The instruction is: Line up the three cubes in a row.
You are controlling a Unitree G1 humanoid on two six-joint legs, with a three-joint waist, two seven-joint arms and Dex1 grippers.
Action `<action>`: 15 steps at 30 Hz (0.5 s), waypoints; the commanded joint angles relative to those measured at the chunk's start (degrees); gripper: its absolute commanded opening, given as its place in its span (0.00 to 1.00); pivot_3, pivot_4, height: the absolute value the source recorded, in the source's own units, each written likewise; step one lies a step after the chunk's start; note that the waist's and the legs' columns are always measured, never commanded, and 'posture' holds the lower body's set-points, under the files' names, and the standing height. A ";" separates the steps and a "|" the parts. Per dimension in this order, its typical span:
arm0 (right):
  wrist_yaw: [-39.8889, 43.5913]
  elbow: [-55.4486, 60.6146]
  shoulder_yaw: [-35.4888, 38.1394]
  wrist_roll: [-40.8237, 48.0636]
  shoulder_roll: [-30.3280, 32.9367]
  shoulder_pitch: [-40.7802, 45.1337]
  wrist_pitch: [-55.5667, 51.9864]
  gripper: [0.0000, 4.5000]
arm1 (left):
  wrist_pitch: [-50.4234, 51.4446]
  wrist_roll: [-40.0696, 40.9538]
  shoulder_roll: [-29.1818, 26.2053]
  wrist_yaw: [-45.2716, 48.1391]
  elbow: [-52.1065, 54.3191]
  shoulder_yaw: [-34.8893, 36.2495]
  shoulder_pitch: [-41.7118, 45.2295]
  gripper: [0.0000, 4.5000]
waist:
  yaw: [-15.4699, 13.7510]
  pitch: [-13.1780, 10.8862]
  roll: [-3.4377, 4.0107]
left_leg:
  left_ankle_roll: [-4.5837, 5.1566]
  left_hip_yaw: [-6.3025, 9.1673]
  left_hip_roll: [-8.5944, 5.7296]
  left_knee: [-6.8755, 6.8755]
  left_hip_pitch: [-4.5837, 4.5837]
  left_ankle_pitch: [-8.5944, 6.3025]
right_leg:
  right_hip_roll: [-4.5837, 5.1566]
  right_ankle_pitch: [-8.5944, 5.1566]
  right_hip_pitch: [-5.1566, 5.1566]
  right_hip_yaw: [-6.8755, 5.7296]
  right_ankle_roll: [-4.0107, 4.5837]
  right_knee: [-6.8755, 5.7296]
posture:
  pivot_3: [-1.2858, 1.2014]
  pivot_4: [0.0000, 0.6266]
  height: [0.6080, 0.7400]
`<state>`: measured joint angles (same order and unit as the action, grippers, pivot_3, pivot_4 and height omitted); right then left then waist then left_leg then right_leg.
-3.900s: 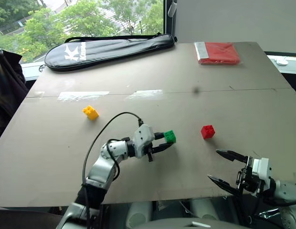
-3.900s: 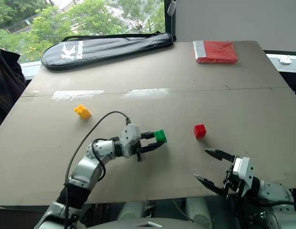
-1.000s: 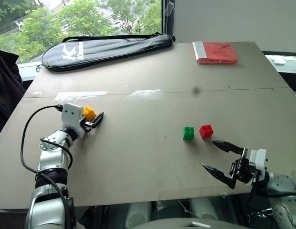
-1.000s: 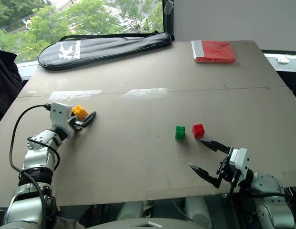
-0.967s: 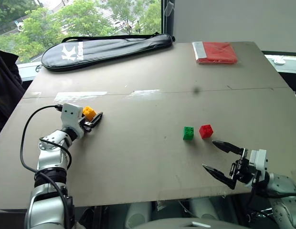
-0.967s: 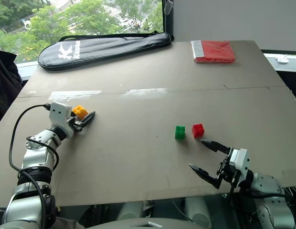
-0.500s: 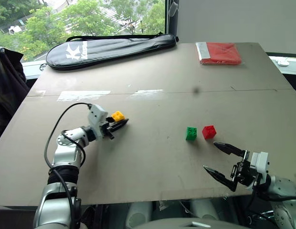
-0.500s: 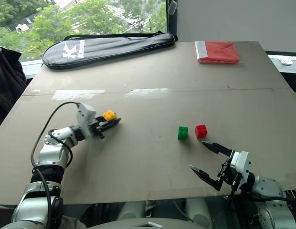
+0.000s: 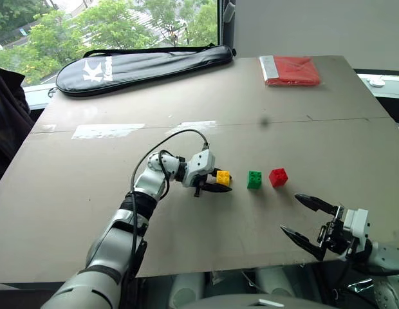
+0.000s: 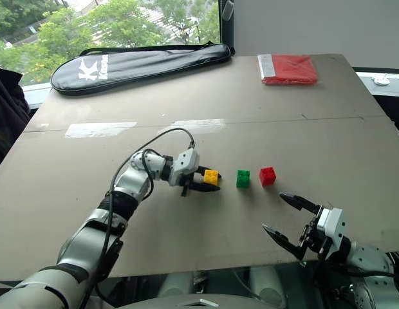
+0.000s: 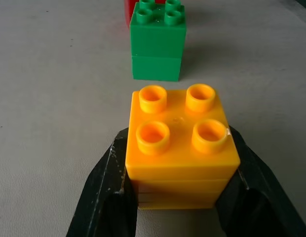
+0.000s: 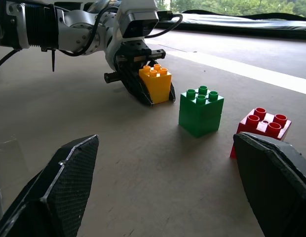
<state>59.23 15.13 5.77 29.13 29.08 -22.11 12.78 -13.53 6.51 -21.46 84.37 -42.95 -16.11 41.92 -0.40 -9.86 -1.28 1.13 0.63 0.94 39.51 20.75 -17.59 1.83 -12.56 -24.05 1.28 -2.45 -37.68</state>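
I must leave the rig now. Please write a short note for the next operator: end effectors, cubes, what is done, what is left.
Left end effector: shut on the yellow cube, at the table, beside the green cube.
Right end effector: open, holds nothing, near the table's front edge.
Done: green and red cube stand side by side; yellow is brought in line with them.
Left: release yellow, withdraw the arm, check the row.

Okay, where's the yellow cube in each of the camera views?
Left eye view: yellow cube mid-table, in the left gripper.
Right eye view: left of the green cube.
Left wrist view: close up between the black fingers.
Right wrist view: upper middle, gripped.
Shared landmark: the green cube, next along the row.
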 commanded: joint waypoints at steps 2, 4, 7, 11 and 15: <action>-0.84 1.77 1.03 -0.28 -0.37 -0.68 1.55 1.00 | -5.20 -2.62 2.40 1.65 -8.05 -1.07 3.06 0.30 | -0.31 0.00 0.00 | 0.00 -0.01 -0.02 0.00 0.01 0.00 | 0.02 0.00 0.00 0.01 0.00 0.03 | 0.52 0.24 0.75; -1.11 1.88 1.08 -0.46 -0.46 -0.88 1.74 1.00 | -6.84 -3.55 3.31 1.12 -10.56 -1.11 4.11 0.30 | -0.47 0.01 -0.01 | 0.00 -0.01 -0.06 0.00 0.01 0.00 | 0.06 -0.02 0.01 0.01 0.02 0.03 | 0.52 0.24 0.75; -1.44 1.96 0.83 -0.74 -0.57 -1.00 1.97 1.00 | -8.12 -4.14 4.14 1.16 -12.78 -0.85 4.74 0.30 | -0.44 0.01 -0.02 | 0.01 0.00 -0.11 0.02 0.02 0.00 | 0.10 -0.05 0.02 0.02 0.07 0.03 | 0.52 0.24 0.75; -1.66 1.88 0.42 -0.88 -0.66 -0.86 2.25 1.00 | -8.07 -4.30 4.67 2.20 -13.70 -0.76 4.46 0.30 | -0.43 0.02 -0.02 | 0.01 0.01 -0.11 0.02 0.01 0.00 | 0.11 -0.05 0.02 0.02 0.06 0.02 | 0.52 0.24 0.75; -1.53 1.46 0.21 -0.85 -0.64 -0.44 2.41 1.00 | -7.71 -4.32 4.56 2.18 -13.93 -0.35 4.32 0.69 | -0.43 0.03 -0.02 | 0.01 0.03 -0.11 0.03 -0.01 0.00 | 0.11 -0.05 0.06 0.01 0.06 0.01 | 0.52 0.24 0.75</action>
<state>57.74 15.17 5.46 27.95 28.71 -22.56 14.04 -21.74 4.35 -16.95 86.91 -55.16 -15.69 47.10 -0.83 -9.84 -1.29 1.14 0.66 0.82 39.55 20.73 -17.59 1.94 -12.60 -23.96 1.28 -2.39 -37.67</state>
